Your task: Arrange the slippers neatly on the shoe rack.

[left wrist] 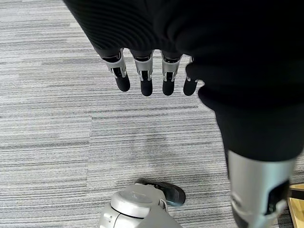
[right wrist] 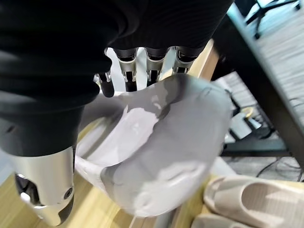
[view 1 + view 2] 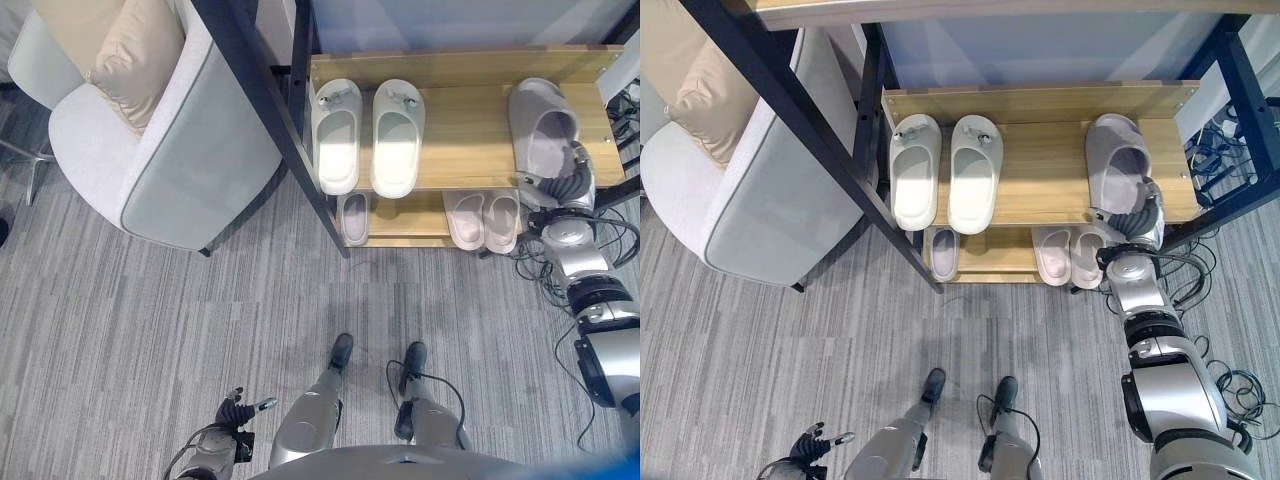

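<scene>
The wooden shoe rack (image 3: 465,125) holds a pair of white slippers (image 3: 366,136) side by side at the left of its upper shelf. A pale grey slipper (image 3: 545,130) lies at the right end of that shelf, toe pointing to the back. My right hand (image 3: 570,185) is at its heel end; in the right wrist view its fingers (image 2: 152,61) are spread open at the grey slipper's (image 2: 161,142) rim, not yet closed on it. My left hand (image 3: 235,410) hangs low over the carpet, its fingers (image 1: 145,76) straight and holding nothing.
On the lower shelf lie a single pale slipper (image 3: 355,215) at the left and a pinkish pair (image 3: 483,218) at the right. A grey armchair (image 3: 150,130) with a beige cushion (image 3: 135,55) stands left of the rack. A black frame post (image 3: 270,100) slants between them. Cables (image 3: 625,110) lie right of the rack.
</scene>
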Robot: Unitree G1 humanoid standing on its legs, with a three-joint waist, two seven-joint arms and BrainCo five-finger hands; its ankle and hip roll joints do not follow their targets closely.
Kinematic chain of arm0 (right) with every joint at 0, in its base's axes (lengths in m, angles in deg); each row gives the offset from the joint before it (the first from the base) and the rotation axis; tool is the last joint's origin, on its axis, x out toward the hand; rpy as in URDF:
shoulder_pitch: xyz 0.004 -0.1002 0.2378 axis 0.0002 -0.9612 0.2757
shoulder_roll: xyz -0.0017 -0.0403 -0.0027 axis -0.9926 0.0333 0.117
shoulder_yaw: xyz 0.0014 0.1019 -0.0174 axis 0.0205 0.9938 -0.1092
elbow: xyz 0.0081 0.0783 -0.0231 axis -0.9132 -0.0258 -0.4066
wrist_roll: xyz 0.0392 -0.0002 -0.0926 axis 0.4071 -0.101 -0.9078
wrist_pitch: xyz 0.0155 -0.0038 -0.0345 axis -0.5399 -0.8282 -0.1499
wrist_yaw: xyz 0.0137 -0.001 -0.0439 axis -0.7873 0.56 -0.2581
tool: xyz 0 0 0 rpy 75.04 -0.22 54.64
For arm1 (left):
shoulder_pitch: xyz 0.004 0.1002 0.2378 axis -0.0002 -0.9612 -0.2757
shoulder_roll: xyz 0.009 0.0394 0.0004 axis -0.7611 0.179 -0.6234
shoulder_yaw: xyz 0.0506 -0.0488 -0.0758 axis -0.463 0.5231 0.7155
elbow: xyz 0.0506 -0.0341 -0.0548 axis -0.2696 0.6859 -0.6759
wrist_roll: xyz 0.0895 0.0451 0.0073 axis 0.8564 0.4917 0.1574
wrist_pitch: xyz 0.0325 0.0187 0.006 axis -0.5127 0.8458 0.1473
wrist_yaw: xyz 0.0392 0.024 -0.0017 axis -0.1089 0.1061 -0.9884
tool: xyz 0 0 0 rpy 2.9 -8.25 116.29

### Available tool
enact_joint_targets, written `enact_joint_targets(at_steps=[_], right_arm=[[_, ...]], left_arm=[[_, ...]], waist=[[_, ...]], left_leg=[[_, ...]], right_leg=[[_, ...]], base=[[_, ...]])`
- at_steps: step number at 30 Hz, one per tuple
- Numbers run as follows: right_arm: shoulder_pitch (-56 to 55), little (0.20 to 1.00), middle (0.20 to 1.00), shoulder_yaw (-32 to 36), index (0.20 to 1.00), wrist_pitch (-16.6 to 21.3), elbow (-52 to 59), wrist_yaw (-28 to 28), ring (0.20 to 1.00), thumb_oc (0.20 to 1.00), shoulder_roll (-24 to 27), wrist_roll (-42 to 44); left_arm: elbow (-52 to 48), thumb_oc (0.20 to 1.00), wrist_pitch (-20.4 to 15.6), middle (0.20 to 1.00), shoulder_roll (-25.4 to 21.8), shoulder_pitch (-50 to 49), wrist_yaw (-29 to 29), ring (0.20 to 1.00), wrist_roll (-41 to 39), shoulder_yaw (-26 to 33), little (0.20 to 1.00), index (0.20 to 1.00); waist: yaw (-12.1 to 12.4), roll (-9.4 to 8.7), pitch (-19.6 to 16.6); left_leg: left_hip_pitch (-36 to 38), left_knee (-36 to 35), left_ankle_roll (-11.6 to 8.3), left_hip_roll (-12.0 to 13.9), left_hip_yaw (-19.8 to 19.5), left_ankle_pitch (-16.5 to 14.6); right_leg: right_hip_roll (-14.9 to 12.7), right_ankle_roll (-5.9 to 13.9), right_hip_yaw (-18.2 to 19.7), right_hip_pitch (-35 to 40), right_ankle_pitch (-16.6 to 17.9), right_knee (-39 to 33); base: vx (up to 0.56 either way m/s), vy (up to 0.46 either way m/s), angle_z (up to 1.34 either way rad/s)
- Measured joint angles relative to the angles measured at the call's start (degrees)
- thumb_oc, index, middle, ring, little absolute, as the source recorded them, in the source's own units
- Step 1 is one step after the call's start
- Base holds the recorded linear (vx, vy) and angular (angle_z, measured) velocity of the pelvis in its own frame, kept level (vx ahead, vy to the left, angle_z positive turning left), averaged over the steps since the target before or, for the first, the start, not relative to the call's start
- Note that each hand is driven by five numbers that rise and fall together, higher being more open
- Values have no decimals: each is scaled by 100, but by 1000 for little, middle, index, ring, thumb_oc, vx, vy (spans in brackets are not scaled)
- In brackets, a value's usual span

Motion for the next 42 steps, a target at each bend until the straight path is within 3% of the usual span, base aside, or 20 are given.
enact_joint_targets(at_steps=[4,8,10,14,23,28,34,42], right_arm=[[-351,1000,1000,270,1000,-13,791,135,1000,1000,15,-340],[-327,1000,1000,489,1000,-1,763,465,1000,1000,421,-597],[-53,1000,1000,251,1000,-26,346,550,1000,1000,884,-850],[620,1000,1000,-275,1000,-136,-328,558,1000,1000,1281,-963],[1200,1000,1000,-739,1000,-90,-1283,210,1000,1000,1260,-829],[1282,1000,1000,-746,1000,-51,-1566,160,1000,1000,1229,-612],[1530,1000,1000,-748,1000,-60,-1589,232,1000,1000,1268,-607],[1728,1000,1000,-867,1000,-61,-1551,308,1000,1000,1225,-444]], left_arm=[[0,1000,11,1000,15,0,-6,1000,11,14,1000,1000],[3,1000,11,1000,11,-1,-16,1000,32,5,1000,1000],[1,1000,4,1000,11,-3,-32,1000,66,-6,1000,1000],[2,1000,-16,1000,-2,-20,-37,1000,67,-14,1000,1000],[11,1000,-55,1000,-105,26,-36,1000,25,-59,1000,1000],[1,1000,-149,1000,-305,37,-34,1000,3,-161,1000,1000],[8,1000,-175,1000,-400,68,-38,1000,-2,-163,1000,1000],[5,1000,-189,1000,-426,374,-46,1000,-200,-163,1000,1000]], waist=[[8,-52,-33],[51,-88,-54],[57,-94,-58],[46,-96,-81],[220,-125,-47],[219,-315,88],[272,-361,178],[350,-594,341]], left_leg=[[-6,3,5,-8,-19,3],[-20,1,5,-20,-22,3],[-48,2,5,-22,-23,4],[-195,29,16,-20,-15,12],[-625,85,39,-28,15,30],[-709,88,39,-26,22,30],[-827,84,37,-26,0,47],[-995,146,0,-28,-95,84]], right_leg=[[-5,0,-18,6,1,1],[-16,1,-19,-5,-1,0],[-19,1,-21,-32,0,0],[-14,2,-14,-177,15,0],[-11,-6,22,-596,88,1],[-9,-3,35,-680,89,-1],[-5,2,8,-790,109,0],[5,-25,-89,-886,142,2]], base=[[-1,4,1],[0,0,0],[0,0,0],[0,0,0],[1,3,-1],[0,0,0],[0,0,0],[-20,1,6]])
